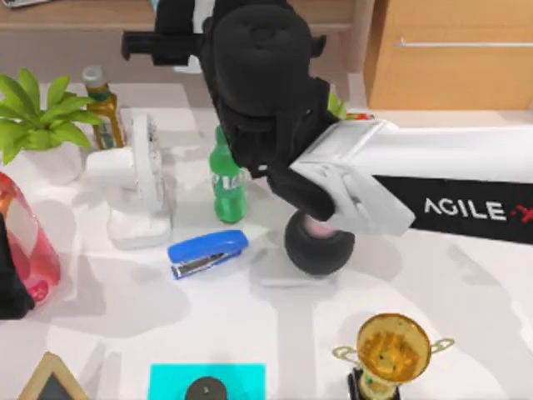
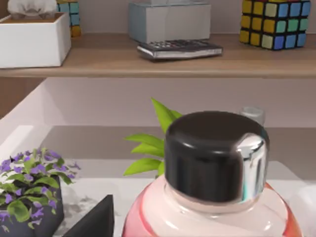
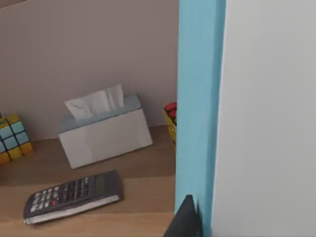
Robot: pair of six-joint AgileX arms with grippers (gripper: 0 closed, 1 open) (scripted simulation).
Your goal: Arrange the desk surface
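The white desk surface (image 1: 250, 333) holds many loose items. My right arm reaches from the right across the desk to the wooden shelf (image 1: 83, 15) at the back. My right gripper (image 1: 154, 42) is up at that shelf, shut on a tall white book with a blue edge (image 3: 200, 98). One dark fingertip (image 3: 185, 219) presses its lower edge. My left gripper (image 1: 10, 283) sits at the desk's left edge, right against a pink bottle (image 1: 25, 242) with a black cap (image 2: 215, 153).
On the desk stand a potted plant (image 1: 37, 125), a yellow bottle (image 1: 104, 108), a white stand (image 1: 137, 187), a green bottle (image 1: 226, 179), a blue stapler (image 1: 208, 252), a black ball (image 1: 318, 242), a gold trophy (image 1: 391, 350) and a cyan pad (image 1: 208, 375). The shelf carries a tissue box (image 3: 103, 131), a calculator (image 3: 74, 195) and colour cubes (image 2: 274, 22).
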